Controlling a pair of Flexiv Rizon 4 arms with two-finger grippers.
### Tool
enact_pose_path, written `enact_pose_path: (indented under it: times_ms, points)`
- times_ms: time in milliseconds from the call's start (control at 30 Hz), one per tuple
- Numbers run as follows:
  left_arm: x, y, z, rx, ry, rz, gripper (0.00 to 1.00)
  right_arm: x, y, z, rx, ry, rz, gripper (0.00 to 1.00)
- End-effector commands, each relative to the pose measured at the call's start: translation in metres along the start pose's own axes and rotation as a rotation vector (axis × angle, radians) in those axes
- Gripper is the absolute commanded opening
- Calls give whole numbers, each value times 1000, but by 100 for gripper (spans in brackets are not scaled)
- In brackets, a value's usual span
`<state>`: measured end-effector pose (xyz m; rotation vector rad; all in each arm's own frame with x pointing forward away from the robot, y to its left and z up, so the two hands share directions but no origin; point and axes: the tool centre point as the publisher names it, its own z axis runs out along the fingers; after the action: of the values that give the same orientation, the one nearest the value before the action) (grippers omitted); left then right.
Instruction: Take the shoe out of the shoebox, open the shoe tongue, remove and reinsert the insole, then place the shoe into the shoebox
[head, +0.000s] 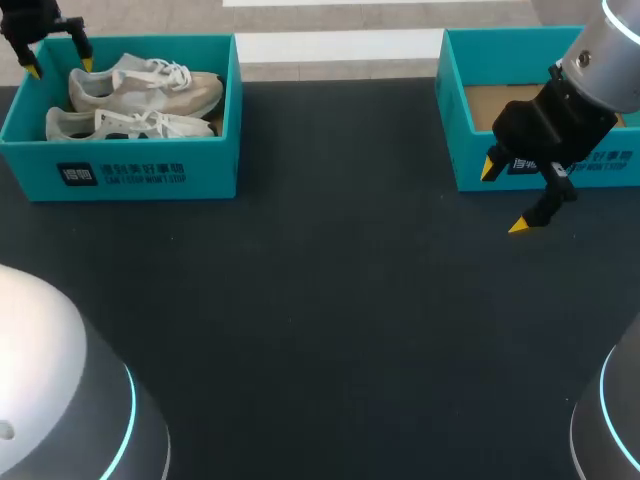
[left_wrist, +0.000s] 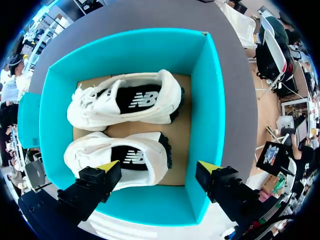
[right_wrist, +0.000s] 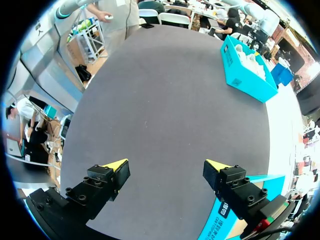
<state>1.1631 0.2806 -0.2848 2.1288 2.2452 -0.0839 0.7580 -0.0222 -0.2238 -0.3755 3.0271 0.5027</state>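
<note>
Two white sneakers (head: 150, 88) lie side by side in the teal shoebox (head: 150, 175) at the table's (head: 320, 330) far left. The left gripper (head: 61, 68) hovers over that box's left end, fingers spread wide, holding nothing. The right gripper (head: 505, 197) hangs before the near wall of the second shoebox (head: 452, 120) at far right, fingers wide apart, empty.

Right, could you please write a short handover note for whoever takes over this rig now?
The left gripper is open and empty, above the left shoebox.
The right gripper is open and empty, over the table in front of the right shoebox.
Both shoes lie side by side in the left shoebox.
Done: nothing that shows.
Left: lift a shoe out, open the tongue, pull and refit the insole, return the shoe to the box.
</note>
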Motion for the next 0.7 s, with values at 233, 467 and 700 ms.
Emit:
enact_pose_path:
  times_ms: [233,467,700]
  points:
    - [-6,-21,-21,-15,22,7,100,-1,0,1,1,2,0,100]
    - [-6,-21,-21,-15,22,7,100,-1,0,1,1,2,0,100]
    - [-12,-43,-22,-50,35,-22,100,-1,0,1,1,2,0,100]
